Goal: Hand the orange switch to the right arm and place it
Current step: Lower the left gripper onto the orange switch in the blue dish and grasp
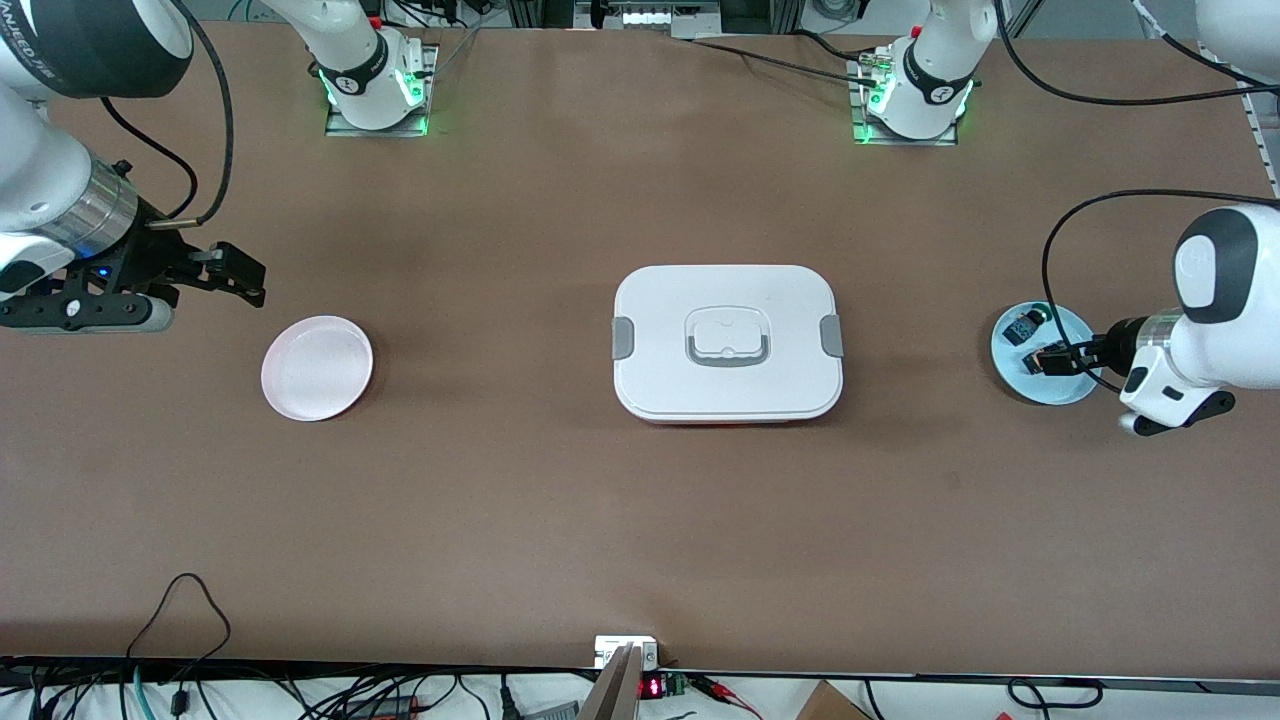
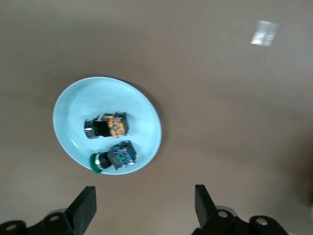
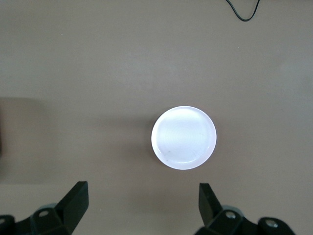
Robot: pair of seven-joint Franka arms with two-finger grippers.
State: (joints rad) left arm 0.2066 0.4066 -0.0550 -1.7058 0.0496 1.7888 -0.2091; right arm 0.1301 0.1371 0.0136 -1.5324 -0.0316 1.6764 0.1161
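The orange switch (image 2: 111, 125) lies on its side on a light blue plate (image 2: 78, 103), beside a similar black part with a green cap (image 2: 113, 158). The plate (image 1: 1062, 386) sits at the left arm's end of the table. My left gripper (image 1: 1045, 358) hangs over this plate, open and empty, its fingers (image 2: 85, 205) wide apart and clear of both parts. In the front view it covers part of the orange switch. My right gripper (image 1: 248, 280) is open and empty, up over the table beside a pink plate (image 1: 317, 367), which is empty in the right wrist view (image 3: 184, 137).
A white lidded box (image 1: 727, 342) with grey clips and a handle sits mid-table between the two plates. Cables run along the table's edges, and a small device (image 1: 627, 652) sits at the edge nearest the front camera.
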